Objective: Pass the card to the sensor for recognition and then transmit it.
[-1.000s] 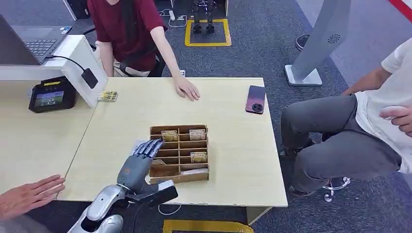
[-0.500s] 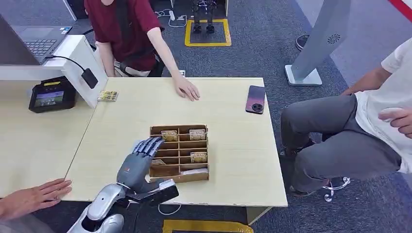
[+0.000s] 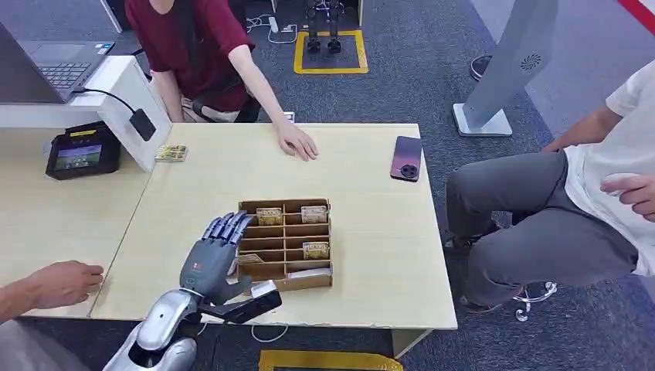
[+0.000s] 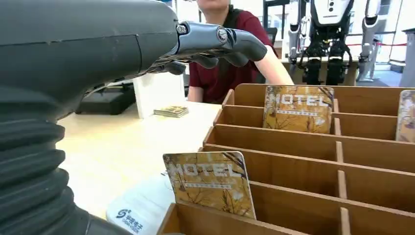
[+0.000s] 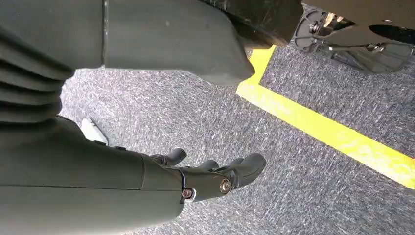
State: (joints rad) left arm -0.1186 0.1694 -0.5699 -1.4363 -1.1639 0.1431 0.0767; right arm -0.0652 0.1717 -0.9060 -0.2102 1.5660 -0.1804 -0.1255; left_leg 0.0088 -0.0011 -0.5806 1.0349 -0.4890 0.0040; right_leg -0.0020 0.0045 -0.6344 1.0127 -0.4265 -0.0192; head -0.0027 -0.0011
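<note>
Left robot hand (image 3: 210, 253) hovers empty just beside the nearest card (image 4: 209, 183).

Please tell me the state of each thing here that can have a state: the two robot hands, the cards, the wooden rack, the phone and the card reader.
Left robot hand: open, holding nothing, beside the rack.
Right robot hand: hanging over the carpet, holding nothing.
Wooden rack: on the table, cards in some slots.
Nearest hotel card: upright in its slot, not gripped.
Loose cards: stacked flat on the table.
Phone: lying flat, back up.
Card reader: on the table, beside the rack.
</note>
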